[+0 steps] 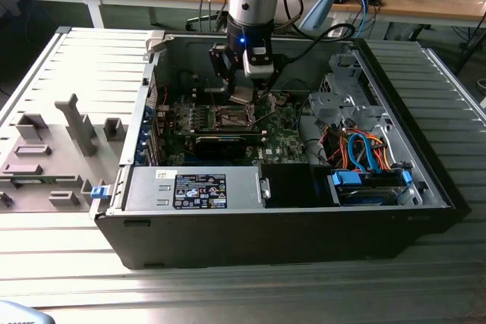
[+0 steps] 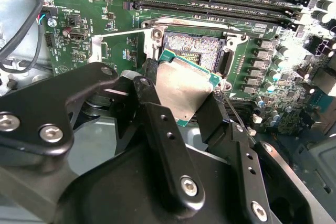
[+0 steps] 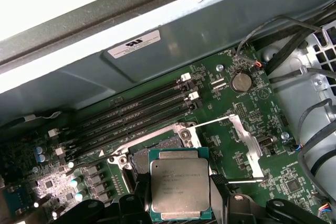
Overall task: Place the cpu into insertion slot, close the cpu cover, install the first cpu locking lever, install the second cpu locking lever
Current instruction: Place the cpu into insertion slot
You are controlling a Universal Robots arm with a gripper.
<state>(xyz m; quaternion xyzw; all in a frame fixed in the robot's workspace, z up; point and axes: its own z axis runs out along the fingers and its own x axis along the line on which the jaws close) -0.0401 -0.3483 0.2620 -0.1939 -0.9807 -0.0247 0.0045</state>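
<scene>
My gripper (image 1: 244, 96) hangs inside the open computer case, shut on the cpu (image 2: 181, 85), a flat square chip with a dull silver top and green edge. Black fingers (image 2: 156, 121) clamp it on two opposite sides. The cpu (image 3: 178, 184) hovers tilted just above the insertion slot (image 2: 193, 50), whose dark centre and silver rim show uncovered beyond the chip. In the exterior view the insertion slot (image 1: 230, 117) lies directly below the gripper. The cpu cover (image 3: 245, 142), a thin silver frame, stands raised open beside the slot. A thin locking lever (image 2: 234, 109) sticks up near the slot's corner.
Black memory slots (image 3: 131, 119) run along one side of the slot, a coin battery (image 3: 241, 82) beyond the cover. A long black card (image 1: 220, 142), a labelled silver box (image 1: 199, 190), a drive cage (image 1: 342, 96) and coloured cables (image 1: 364, 149) crowd the case. Grey fixtures (image 1: 61, 142) lie outside.
</scene>
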